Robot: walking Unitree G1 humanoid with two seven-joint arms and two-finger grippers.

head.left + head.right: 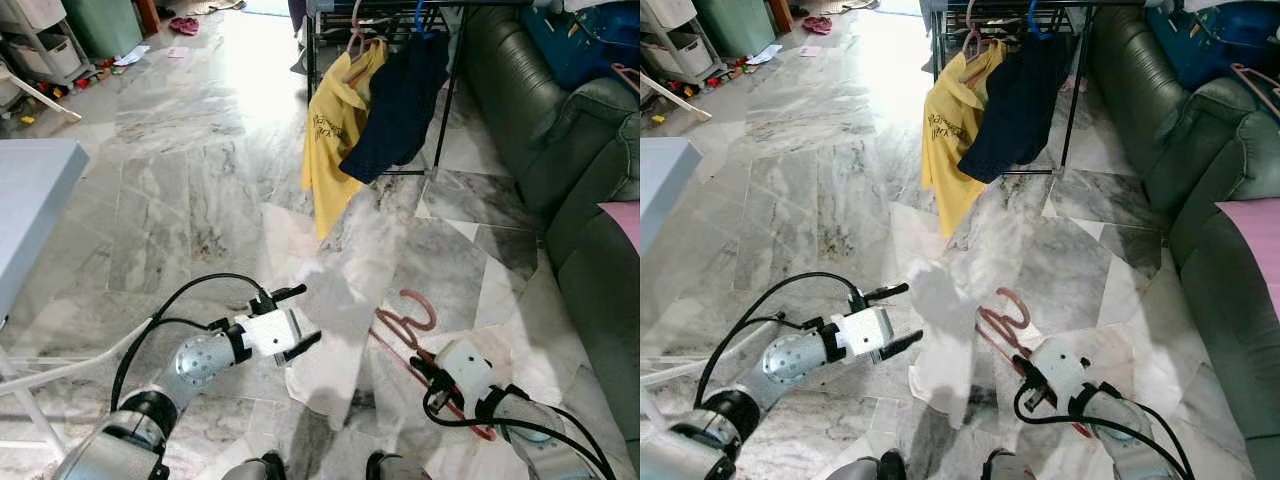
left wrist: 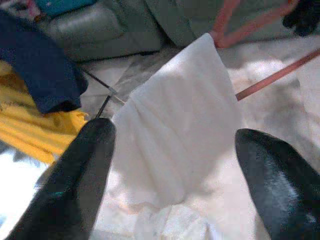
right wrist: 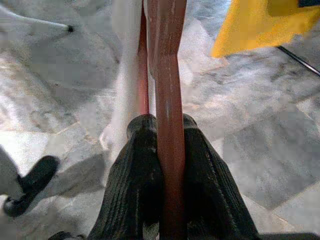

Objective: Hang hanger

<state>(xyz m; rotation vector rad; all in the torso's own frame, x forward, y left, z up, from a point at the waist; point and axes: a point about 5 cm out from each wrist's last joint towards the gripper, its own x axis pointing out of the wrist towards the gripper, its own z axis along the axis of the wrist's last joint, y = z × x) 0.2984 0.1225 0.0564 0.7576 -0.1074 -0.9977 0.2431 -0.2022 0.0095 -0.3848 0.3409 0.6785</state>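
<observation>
Your right gripper (image 3: 167,145) is clamped on the one pink plastic hanger (image 1: 405,325), both black fingers pressed tight against its bar, low in front of you just above the marble tile floor (image 1: 200,190). One white cloth garment (image 1: 335,310) is draped over that hanger and hangs between your two arms. Your left gripper (image 1: 296,320) is spread wide, holding nothing, its two fingers (image 2: 85,175) pointing at the white garment from just beside it; can't tell whether they touch it. Ahead of you stands one black metal clothes rack (image 1: 450,90) with two garments on it: one yellow shirt (image 1: 335,130) on a pink hanger and one dark navy shirt (image 1: 400,100) beside it, the two overlapping. A dark green leather sofa (image 1: 560,150) runs along your right, next to the rack. One pale grey table edge (image 1: 35,200) sits at your left.
</observation>
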